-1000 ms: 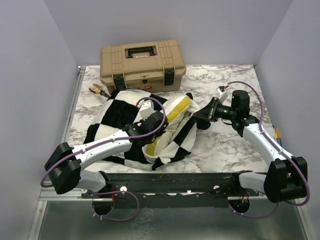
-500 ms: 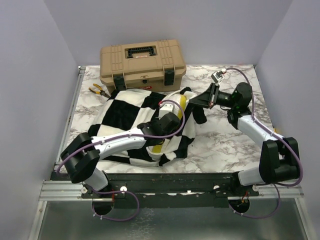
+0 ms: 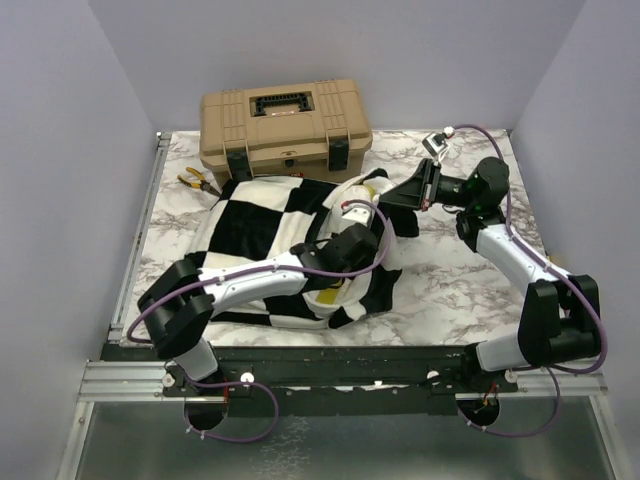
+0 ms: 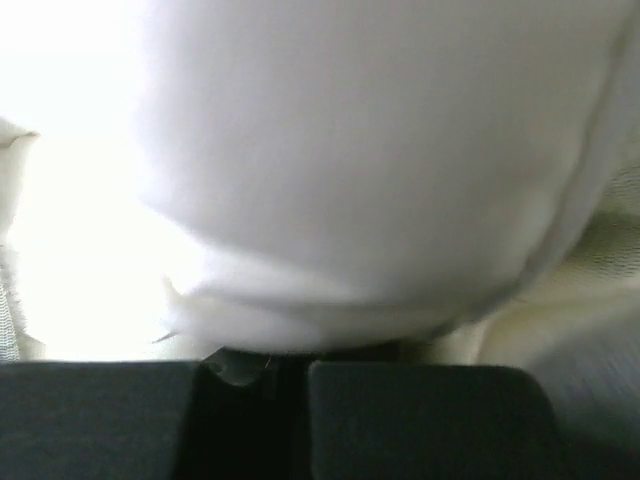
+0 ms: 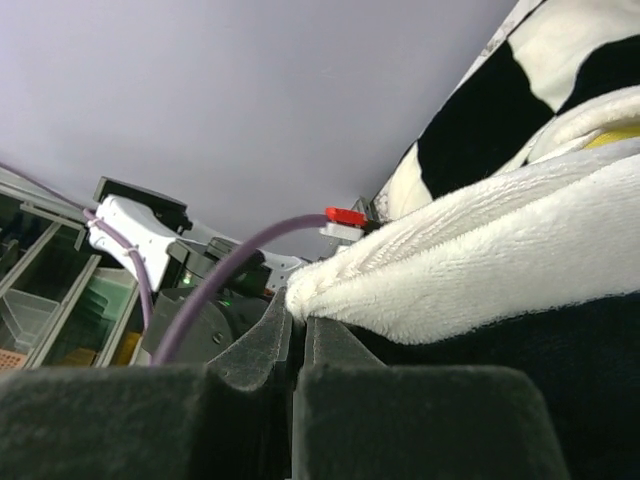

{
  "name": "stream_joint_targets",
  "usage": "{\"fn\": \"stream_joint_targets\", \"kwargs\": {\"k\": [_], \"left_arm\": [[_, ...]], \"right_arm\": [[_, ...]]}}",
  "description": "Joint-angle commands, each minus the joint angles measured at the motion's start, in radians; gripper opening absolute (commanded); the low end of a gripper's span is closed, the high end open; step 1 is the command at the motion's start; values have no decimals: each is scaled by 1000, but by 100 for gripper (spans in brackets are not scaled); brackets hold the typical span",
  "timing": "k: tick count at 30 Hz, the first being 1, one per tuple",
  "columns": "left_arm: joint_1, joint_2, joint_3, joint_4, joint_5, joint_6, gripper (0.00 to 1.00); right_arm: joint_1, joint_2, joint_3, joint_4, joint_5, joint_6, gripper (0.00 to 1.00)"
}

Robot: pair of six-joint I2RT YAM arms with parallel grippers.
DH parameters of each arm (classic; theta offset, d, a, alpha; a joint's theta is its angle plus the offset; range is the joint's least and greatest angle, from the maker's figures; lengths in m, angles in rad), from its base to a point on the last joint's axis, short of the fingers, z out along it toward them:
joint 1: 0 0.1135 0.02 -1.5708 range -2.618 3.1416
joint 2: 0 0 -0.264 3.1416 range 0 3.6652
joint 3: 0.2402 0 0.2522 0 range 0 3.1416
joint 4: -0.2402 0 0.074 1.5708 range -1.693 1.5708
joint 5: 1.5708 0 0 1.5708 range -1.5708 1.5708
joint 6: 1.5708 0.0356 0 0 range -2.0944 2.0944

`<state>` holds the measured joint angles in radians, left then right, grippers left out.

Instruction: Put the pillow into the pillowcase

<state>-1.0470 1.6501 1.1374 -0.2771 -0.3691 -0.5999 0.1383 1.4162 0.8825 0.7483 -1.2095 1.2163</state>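
Fingers of left arm (image 4: 100, 420) tight together on pillow (image 4: 380, 170), fingers of right arm (image 5: 430, 420) likewise on pillowcase (image 5: 480, 270) edge.

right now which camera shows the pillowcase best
The top external view: most of the checkered pillowcase shows, spread near the toolbox. The right wrist view shows a fleecy edge up close and just part of the checkered fabric; the left wrist view is blurred white fabric.

The left arm (image 3: 250, 275) reaches forward and to the right with its wrist low, the left end effector (image 4: 285, 372) closed. The right arm (image 3: 505, 250) folds at the elbow and points left, with the raised right end effector (image 5: 298, 335) pinching the pillowcase (image 5: 480, 270).
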Motion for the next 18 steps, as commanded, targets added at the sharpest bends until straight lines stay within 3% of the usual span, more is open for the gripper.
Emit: {"fn": "stream_joint_targets", "kwargs": {"k": [1,3,4,5,8,10,13,18], "left_arm": [[48,-142,-80,32,135,-65,8],[77,-210,-103,37,171,-92,24],[93,-245,-115,25,186,-112,48],[115,-280,-127,13,204,-137,60],[183,-392,-163,-16,251,-206,83],[221,-451,-171,-28,276,-225,88],[266,-484,-148,-37,285,-230,89],[307,-368,-28,-32,343,-211,83]], "right_arm": [[-4,16,105,-148,27,-164,0],[-4,30,134,-258,45,-229,0],[-5,34,144,-296,52,-249,0],[-4,38,151,-326,60,-258,0],[-4,43,160,-347,68,-263,0],[-4,42,163,-365,70,-268,0],[-4,43,165,-373,64,-272,0],[-4,32,159,-390,59,-273,0]]}}
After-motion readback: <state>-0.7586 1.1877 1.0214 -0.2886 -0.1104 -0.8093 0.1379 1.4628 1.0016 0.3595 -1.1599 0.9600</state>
